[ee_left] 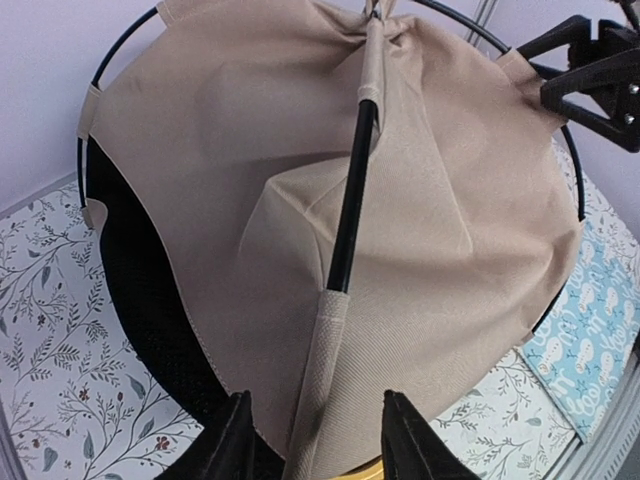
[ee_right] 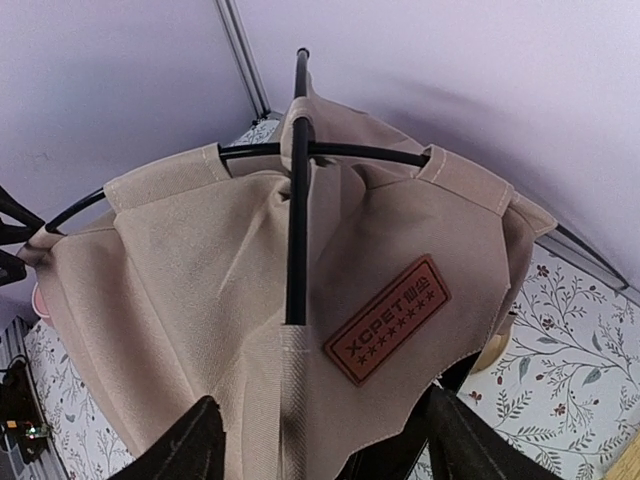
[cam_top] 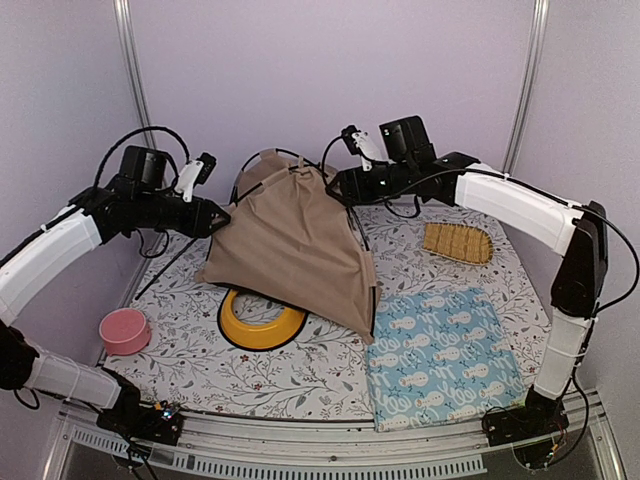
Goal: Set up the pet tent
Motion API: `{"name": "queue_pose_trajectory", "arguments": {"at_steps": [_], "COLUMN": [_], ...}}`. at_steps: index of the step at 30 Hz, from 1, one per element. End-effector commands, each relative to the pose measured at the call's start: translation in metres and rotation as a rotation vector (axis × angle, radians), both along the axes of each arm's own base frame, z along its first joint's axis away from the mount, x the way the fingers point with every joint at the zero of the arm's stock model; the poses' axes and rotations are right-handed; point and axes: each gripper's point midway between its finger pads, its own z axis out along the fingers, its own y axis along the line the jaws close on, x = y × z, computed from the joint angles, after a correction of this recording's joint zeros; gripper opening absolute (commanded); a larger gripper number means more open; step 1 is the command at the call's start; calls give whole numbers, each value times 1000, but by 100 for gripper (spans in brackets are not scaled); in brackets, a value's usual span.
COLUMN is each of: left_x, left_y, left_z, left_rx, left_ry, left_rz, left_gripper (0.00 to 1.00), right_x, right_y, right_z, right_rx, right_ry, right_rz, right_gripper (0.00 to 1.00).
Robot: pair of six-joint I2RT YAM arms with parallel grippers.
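The tent [cam_top: 290, 240], leaning over the yellow tray [cam_top: 250, 327], is straddled at its pole sleeves, ungripped, by the left gripper [ee_left: 318, 450], jaws half-wide, and the right gripper [ee_right: 330, 450], jaws wide; closing on both sleeves, then spreading, is judged next.

Tilted beige pet tent [cam_top: 295, 240], mid-table
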Motion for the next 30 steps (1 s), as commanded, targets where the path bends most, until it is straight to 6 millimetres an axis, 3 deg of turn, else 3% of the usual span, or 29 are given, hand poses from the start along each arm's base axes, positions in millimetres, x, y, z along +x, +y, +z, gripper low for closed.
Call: {"name": "queue_pose_trajectory", "arguments": {"at_steps": [1,3,7,10,15,19,26,30], "left_x": [0,-2,-6,-10,-22,-28,-41,-50], "left_y": [-3,-5,-6,-8,-18,-27,-54,-69], "left_z": [-11,-12,-13,-10,2,5,6,3], "left_rx": [23,25,27,16,-37,-61,-143,-194], "left_ry": [10,10,5,-6,-43,-57,-62,-60], "left_rz": [-18,-25,-38,-47,-101,-129,-186,-204], "left_gripper": [44,40,35,30,20,13,5,6], "right_x": [3,4,3,0,-4,4,19,33], "right_y": [13,16,16,13,8,-2,-37,-63], "right_z": [-1,3,30,50,74,85,116,118], "right_rx": [-18,-18,3,17,31,3,-48,-80], "right_ry": [22,21,-19,-52,-101,-144,-254,-269], "right_rz": [63,70,80,84,83,23,-101,-184], "right_gripper": [63,51,16,1,0,0,0,0]}}
